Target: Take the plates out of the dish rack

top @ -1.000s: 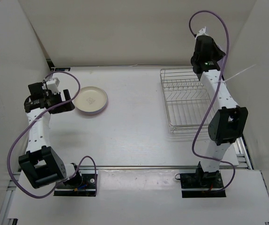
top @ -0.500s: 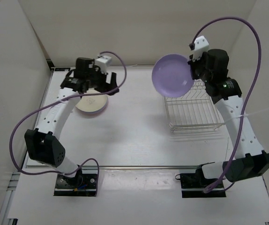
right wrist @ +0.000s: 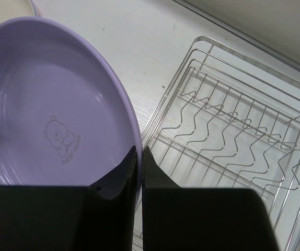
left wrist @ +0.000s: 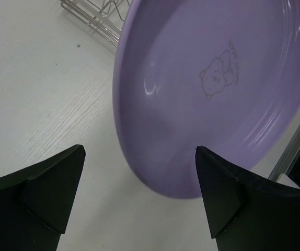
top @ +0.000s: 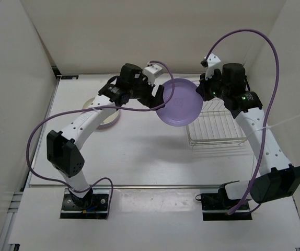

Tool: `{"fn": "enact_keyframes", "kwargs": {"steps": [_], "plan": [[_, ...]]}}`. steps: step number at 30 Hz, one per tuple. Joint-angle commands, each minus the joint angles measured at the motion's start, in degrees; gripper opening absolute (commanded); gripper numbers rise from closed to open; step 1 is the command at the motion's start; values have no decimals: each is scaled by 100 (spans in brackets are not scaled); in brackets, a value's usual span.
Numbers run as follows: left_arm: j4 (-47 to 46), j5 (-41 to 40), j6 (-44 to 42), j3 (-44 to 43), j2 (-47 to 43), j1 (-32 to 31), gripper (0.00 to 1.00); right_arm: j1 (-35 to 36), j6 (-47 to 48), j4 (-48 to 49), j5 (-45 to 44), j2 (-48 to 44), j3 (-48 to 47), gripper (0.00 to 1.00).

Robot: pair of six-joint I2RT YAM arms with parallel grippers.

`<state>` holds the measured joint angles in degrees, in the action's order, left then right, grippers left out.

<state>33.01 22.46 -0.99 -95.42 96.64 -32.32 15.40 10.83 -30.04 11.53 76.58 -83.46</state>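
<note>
Light: bright, even and diffuse, from above; we note the white bench and walls nearly washed out.
Shadows: faint, soft-edged.
Glare: several highlights on the lavender plate.
Focus: overhead view sharp; fingers of the left tool look slightly soft to us.

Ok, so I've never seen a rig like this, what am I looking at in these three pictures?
Two robot arms are bolted to a white table. One picture looks down from above; the other two come from wrist cameras. The right pincer is shut on the rim of a lavender plate, holding it up beside the wire dish rack. The left pincer is open, facing that plate. A stack of plates lies on the left, cream on top.
</note>
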Motion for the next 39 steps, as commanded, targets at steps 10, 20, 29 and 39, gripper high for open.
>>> {"fn": "enact_keyframes", "kwargs": {"steps": [10, 20, 29, 39], "plan": [[38, -769, 187, -504, 118, -126, 80, 68, -134, 297, 139, -152, 5, 0], [38, -910, 56, -732, 126, -126, 30, 121, -134, 297, 139, -152, 5, 0], [38, -874, 266, -576, 119, -126, 11, 121, -134, 244, 306, -152, 110, 1], [-524, -1367, 916, 927, -1172, 1252, 11, 121, -11, 192, -123, -90, 111, 91]]}}
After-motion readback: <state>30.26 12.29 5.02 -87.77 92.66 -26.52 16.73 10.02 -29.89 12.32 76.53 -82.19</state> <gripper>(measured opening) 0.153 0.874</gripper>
